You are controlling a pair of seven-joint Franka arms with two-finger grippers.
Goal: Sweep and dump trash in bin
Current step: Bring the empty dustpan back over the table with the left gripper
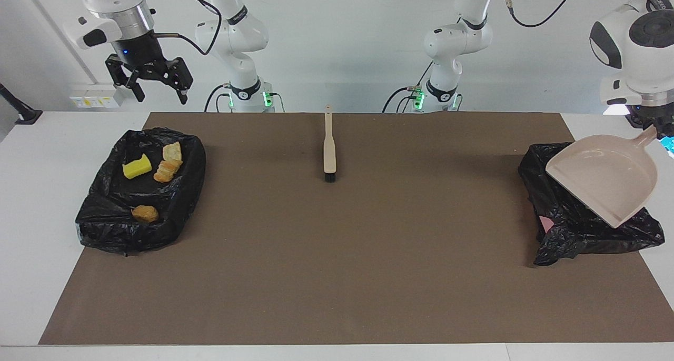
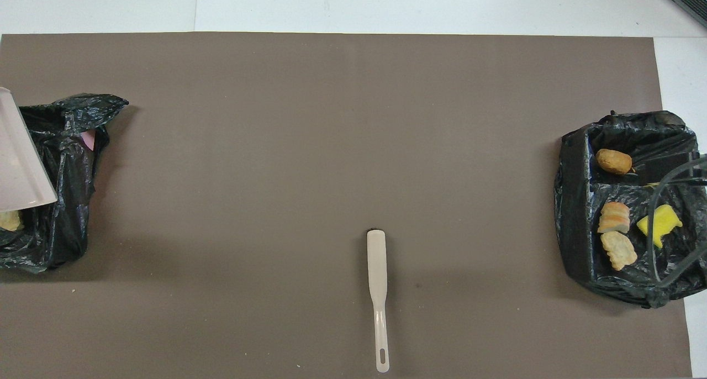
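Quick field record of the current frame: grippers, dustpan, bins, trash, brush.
left gripper: shut on dustpan handle, over the bin at its end
dustpan: held tilted over that bin, hiding most of its inside
right gripper: open, empty, waiting above the other bin
trash: four lumps in the right arm's bin; one lump shows by the dustpan's edge
brush: flat on mat, mid-table, near the robots

Brown mat point(image 1: 337, 277) covering a white table point(image 1: 37, 192); black cable point(image 2: 660, 241) crossing the overhead view at the right arm's end; wall socket strip point(image 1: 95, 99) at the table's edge
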